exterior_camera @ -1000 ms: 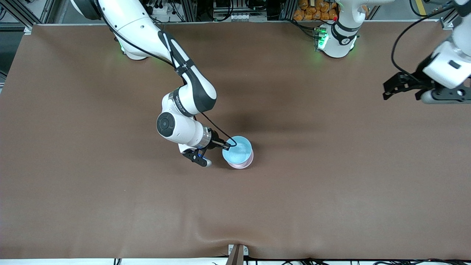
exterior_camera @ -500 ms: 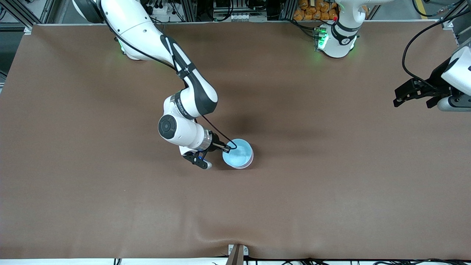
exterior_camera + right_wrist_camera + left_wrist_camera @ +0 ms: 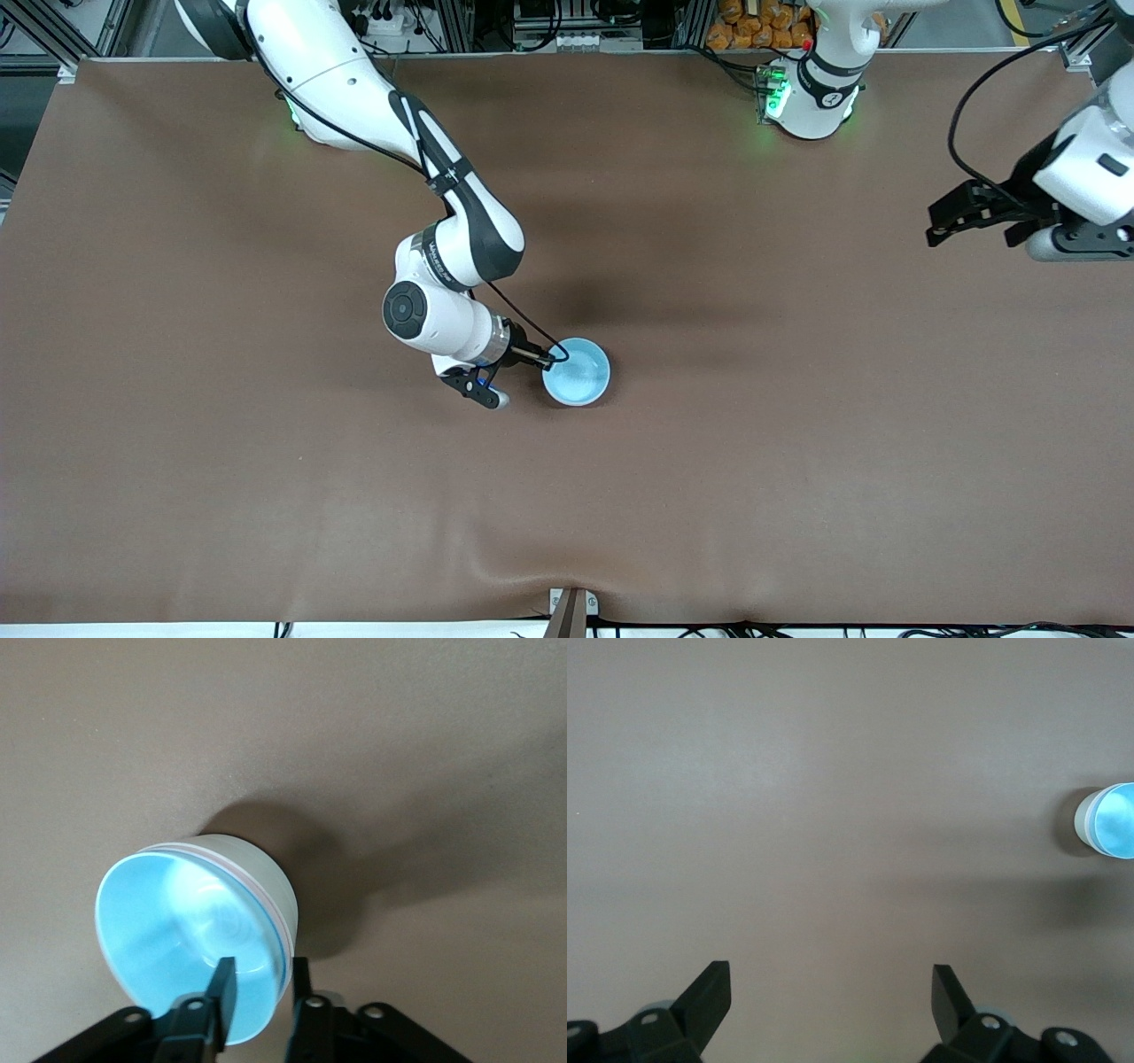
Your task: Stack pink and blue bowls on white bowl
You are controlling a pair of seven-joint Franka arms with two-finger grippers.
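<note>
The light blue bowl (image 3: 576,372) sits in the middle of the table, nested on top of a stack. In the right wrist view the blue bowl (image 3: 177,921) shows a thin pink bowl rim (image 3: 268,897) just under its edge and the white bowl's wall (image 3: 252,859) outside. From the front the pink and white bowls are hidden under the blue one. My right gripper (image 3: 551,358) (image 3: 261,961) is opening on the blue bowl's rim, one finger inside, one outside. My left gripper (image 3: 930,223) (image 3: 831,967) is open and empty, in the air over the left arm's end of the table; the stack (image 3: 1107,819) shows far off.
The brown table cover (image 3: 266,487) is bare around the stack. A metal bracket (image 3: 571,607) sits at the table edge nearest the front camera. Orange packets (image 3: 762,27) and cables lie off the table by the arm bases.
The blue bowl has come down level into the stack; the pink edge that showed under it is now covered. My left gripper swung out toward the table's end and back.
</note>
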